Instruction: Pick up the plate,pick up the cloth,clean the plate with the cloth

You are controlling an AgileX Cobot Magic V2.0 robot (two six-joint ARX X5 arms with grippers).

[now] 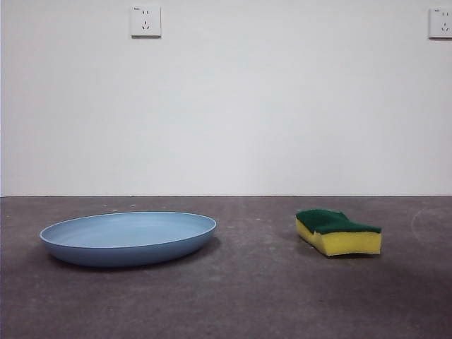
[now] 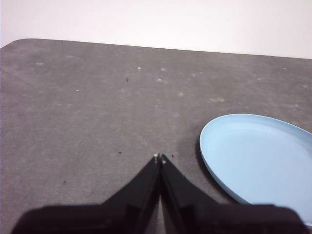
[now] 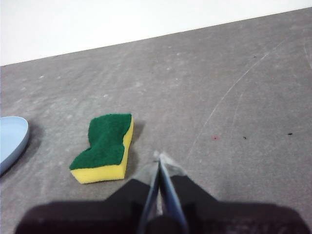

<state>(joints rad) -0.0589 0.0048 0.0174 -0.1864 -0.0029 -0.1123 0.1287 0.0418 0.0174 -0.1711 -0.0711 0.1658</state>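
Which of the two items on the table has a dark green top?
The sponge, a small yellow foam block with a green scouring layer facing up. The plate beside it is plain light blue, round and far wider.

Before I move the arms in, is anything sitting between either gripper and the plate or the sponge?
Nothing visible. Bare table lies between the shut left gripper and the plate, and between the shut right gripper and the sponge.

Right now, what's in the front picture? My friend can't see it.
A wide, shallow light-blue plate sits on a grey table, apart from a yellow sponge with its green scouring side up. Behind them is a white wall with two sockets.
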